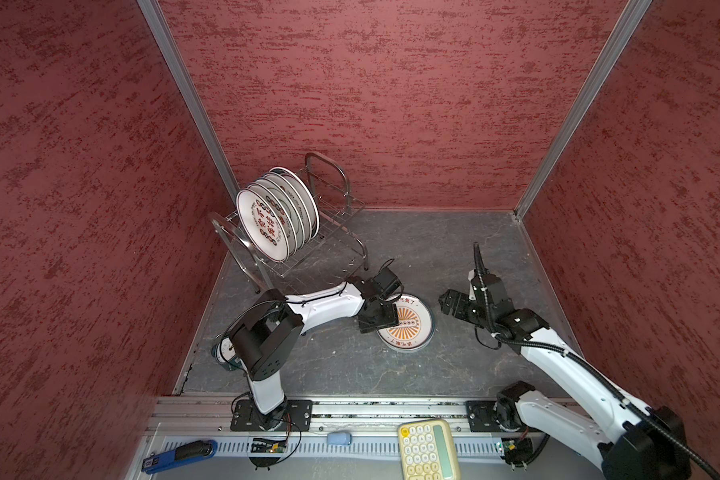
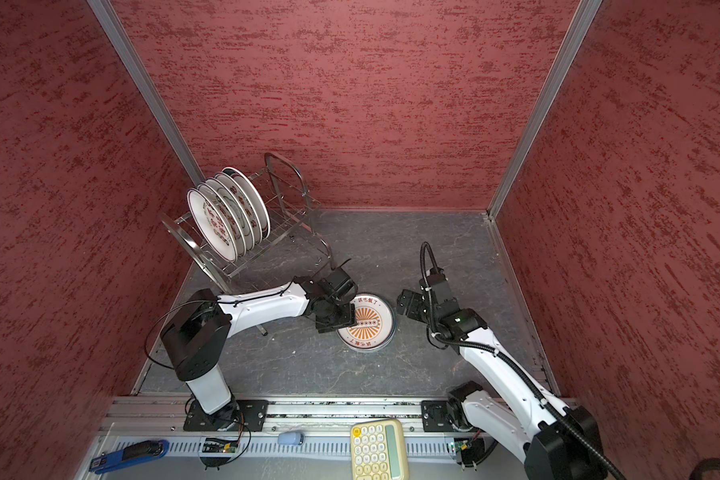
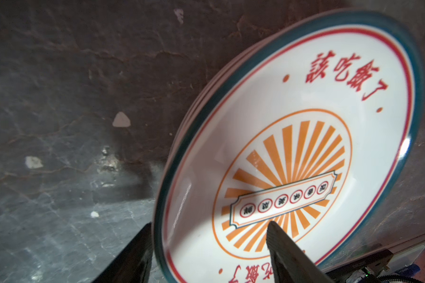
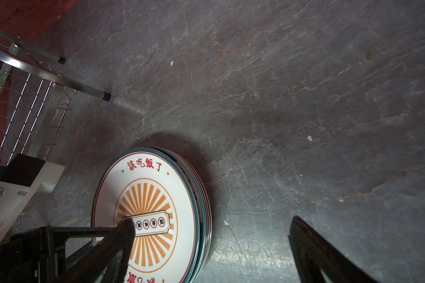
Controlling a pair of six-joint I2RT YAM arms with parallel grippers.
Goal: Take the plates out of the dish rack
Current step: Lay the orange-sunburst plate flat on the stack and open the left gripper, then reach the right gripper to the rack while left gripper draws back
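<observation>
The dish rack (image 1: 337,232) (image 2: 296,216) stands at the back left with several white plates (image 1: 267,224) (image 2: 221,224) upright in its upper tier. A stack of plates (image 1: 414,328) (image 2: 371,326) (image 4: 157,208) lies flat mid-table, and the top one shows an orange sunburst and a teal rim (image 3: 292,147). My left gripper (image 1: 381,322) (image 2: 337,322) (image 3: 209,224) is open and straddles that top plate's near rim, with one finger outside the rim and one over the sunburst. My right gripper (image 1: 447,305) (image 2: 404,305) (image 4: 212,219) hovers open just right of the stack, holding nothing.
A small round clock (image 1: 223,351) sits at the left edge, half hidden behind the left arm. A calculator (image 1: 428,451), a blue stapler (image 1: 179,455) and a small blue object (image 1: 339,437) lie beyond the front rail. Red walls enclose three sides. The rack's legs (image 4: 84,88) stand near the stack.
</observation>
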